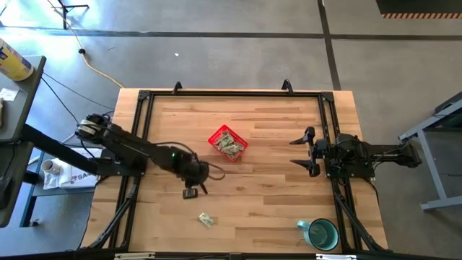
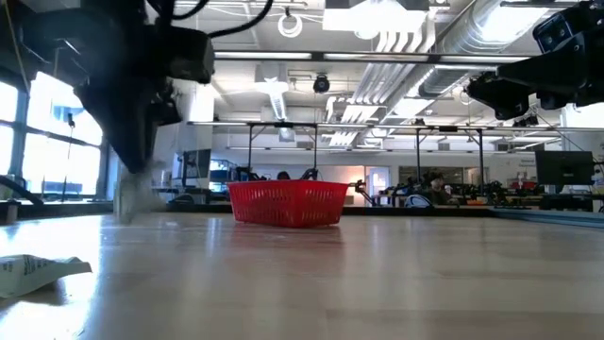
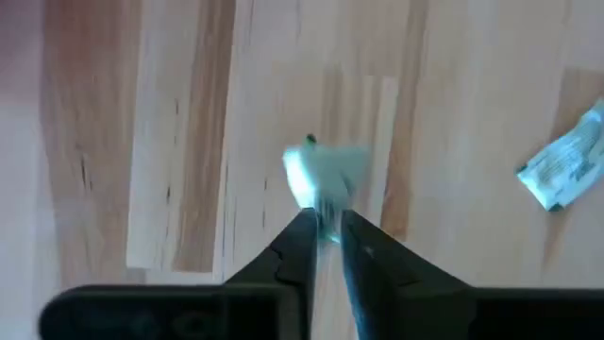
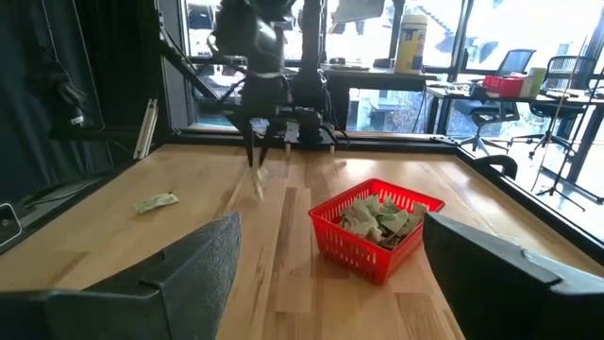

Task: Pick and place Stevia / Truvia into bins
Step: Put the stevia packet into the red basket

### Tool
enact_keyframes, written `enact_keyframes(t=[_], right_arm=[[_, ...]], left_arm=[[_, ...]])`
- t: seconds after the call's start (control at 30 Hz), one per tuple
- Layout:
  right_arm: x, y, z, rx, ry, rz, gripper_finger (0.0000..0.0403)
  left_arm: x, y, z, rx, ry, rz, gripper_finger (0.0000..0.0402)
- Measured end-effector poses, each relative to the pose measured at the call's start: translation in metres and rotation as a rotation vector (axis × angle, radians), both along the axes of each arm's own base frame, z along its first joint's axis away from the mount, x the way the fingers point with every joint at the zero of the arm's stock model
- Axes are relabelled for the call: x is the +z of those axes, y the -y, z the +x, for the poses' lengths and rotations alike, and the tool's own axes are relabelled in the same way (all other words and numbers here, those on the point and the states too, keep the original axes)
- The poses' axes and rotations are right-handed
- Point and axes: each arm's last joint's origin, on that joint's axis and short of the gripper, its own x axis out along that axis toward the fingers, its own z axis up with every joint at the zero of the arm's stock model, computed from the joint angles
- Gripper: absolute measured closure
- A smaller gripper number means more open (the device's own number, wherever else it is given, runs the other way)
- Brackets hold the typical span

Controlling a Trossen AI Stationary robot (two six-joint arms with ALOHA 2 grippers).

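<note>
Left gripper [image 3: 324, 229]: seen in the left wrist view with its fingers pinched on a pale green packet [image 3: 324, 179], which is held by its lower edge above the wood table [image 1: 274, 195]; in the high view it is placed left of centre, below and left of the red basket [image 1: 228, 143].

Right gripper [image 1: 306, 152]: held at the right edge of the table, mid-height in the high view, fingers spread wide, nothing grasped.

Red basket: set near the middle of the high view, partly filled with packets in the basket [image 4: 379, 215].

Loose packet [image 1: 206, 219]: lying flat in the lower centre of the high view, well apart from the basket.

Teal mug [image 1: 320, 233]: placed at the lower right of the high view.
</note>
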Motion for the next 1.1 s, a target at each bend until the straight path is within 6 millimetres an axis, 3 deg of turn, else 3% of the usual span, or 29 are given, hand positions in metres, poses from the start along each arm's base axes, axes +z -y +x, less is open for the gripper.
enact_keyframes(t=[0.23,0.53,0.8,0.97,1.1], right_arm=[[0.000,0.000,0.000,0.000,0.001,0.000,0.0082],[0.000,0.000,0.000,0.000,0.000,0.000,0.0082],[0.000,0.000,0.000,0.000,0.001,0.000,0.0082],[0.000,0.000,0.000,0.000,0.002,0.000,0.0082],[0.000,0.000,0.000,0.000,0.003,0.000,0.0082]], left_arm=[[-0.009,-0.012,0.002,-0.036,-0.080,-0.033,0.0270],[-0.011,-0.025,0.000,0.009,-0.089,0.197,0.0267],[-0.018,-0.047,0.008,0.290,-0.173,-0.108,0.0185],[-0.021,-0.048,0.009,0.368,-0.194,-0.159,0.0139],[-0.021,-0.047,0.013,0.424,-0.176,-0.195,0.0132]])
